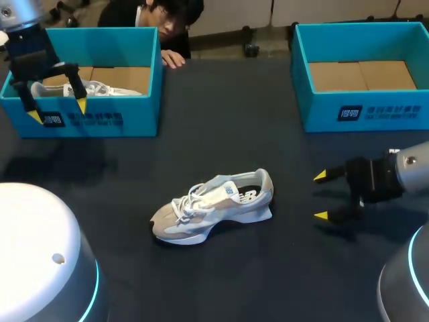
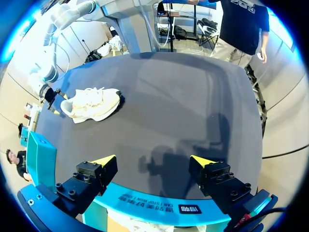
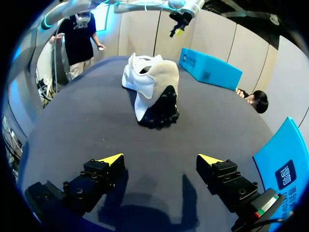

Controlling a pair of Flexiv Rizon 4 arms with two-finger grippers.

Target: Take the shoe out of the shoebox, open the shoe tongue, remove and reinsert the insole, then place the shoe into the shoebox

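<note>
Lying mid-desk [image 1: 281, 282], the sneaker [image 1: 211, 204] runs crosswise, toe toward our left, heel facing our open right claw [image 1: 320, 196]. Our left claw [image 1: 58, 111] hangs open over the left shoebox [image 1: 137, 111], well apart.

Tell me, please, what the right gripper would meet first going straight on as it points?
Probably the desk, short of the shoe's heel: the open right gripper points slantwise down, though depth is hard to judge.
</note>
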